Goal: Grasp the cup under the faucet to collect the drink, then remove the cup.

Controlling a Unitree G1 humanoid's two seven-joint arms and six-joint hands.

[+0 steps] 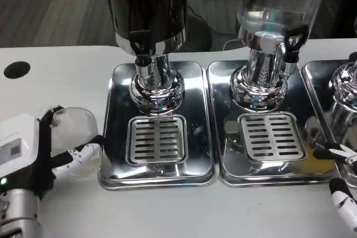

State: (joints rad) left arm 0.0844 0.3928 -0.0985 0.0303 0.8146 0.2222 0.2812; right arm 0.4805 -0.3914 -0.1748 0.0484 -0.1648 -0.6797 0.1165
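A clear plastic cup [75,132] stands on the white table left of the left dispenser's tray, held by my left hand [33,157], whose fingers [78,154] wrap its near side. The dark-drink dispenser's faucet [142,54] hangs over the slotted drip grate [156,139], well to the right of the cup. At the bottom right corner, my right hand [343,185] holds nothing, its fingers apart beside the middle tray.
Steel drip trays [114,110] sit side by side. The middle dispenser [268,37] holds clear liquid, with its own grate [271,136]. A third dispenser base [346,90] is at the right edge. A black hole [17,69] marks the table at far left.
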